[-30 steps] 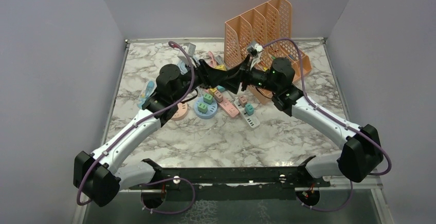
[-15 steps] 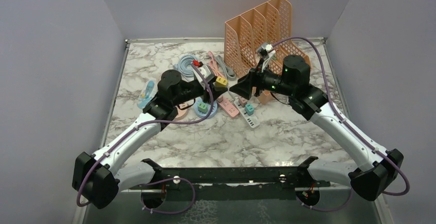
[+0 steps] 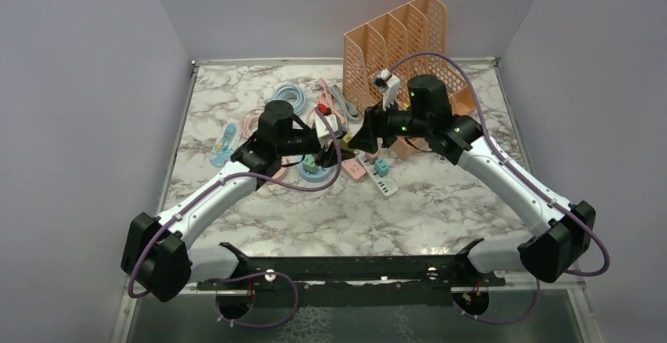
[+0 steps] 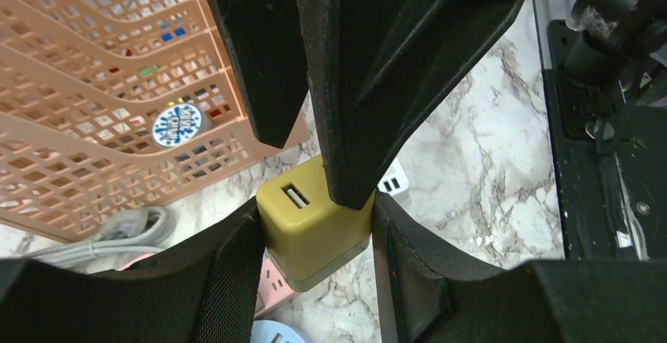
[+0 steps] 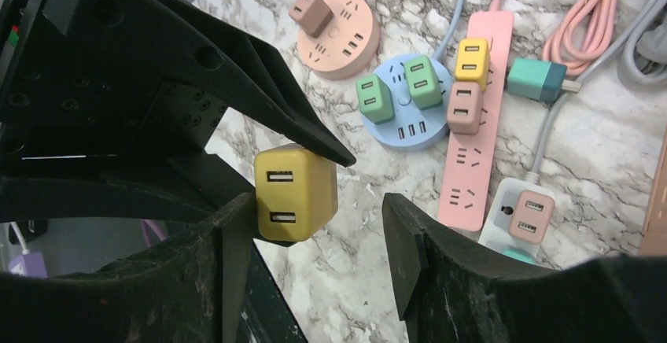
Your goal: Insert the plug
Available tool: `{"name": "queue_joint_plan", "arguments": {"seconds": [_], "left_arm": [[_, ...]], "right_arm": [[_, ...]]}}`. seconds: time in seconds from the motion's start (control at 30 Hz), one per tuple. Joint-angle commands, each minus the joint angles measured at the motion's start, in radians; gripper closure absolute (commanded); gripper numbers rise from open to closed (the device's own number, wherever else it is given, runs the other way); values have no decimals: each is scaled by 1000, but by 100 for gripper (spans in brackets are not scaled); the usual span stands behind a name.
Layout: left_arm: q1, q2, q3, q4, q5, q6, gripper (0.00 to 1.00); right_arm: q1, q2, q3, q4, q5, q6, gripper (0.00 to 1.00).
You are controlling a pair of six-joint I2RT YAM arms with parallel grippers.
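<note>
- The bench (image 3: pixel 440 201) carries a clutter of strips and cords. Both arms meet in the air above its middle, so the step in hand looks like a hand-over of the plug, not yet the insertion itself.
- The left pincer (image 4: pixel 313 229) is clamped on the yellow plug (image 4: pixel 303 217), with a finger pressed against each side. It should not let go until the other arm has a full grip.
- The right pincer (image 5: pixel 315 209) is spread around the same plug: one finger touches it and the other stands apart. It should close squarely on flat faces, so the cube does not twist as the grips change.
- The pink strip (image 5: pixel 472 123) shows free sockets at its near end and seems a likely target.
- The plug's prongs are hidden in every view and only its USB face shows. The new grip should leave the opposite face clear.
</note>
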Motion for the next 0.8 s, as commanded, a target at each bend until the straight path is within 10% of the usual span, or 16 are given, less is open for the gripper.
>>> {"name": "queue_joint_plan", "arguments": {"seconds": [0.0,0.37,0.6,0.77], "left_arm": [[-7,28,48,-43,65,34,72],[-20,72,49,-70,69,22,72],[-24,78,43,-82,43,22,70],[-24,61,27,-85,-19,-5,36]], "right_arm": [[7,19,30,-63,-23,-67,41],[30,105,13,-62,-15,-68,51],[45,152,15,-78,-47,-47,73],[46,135,1,-69,27,-38,92]]}}
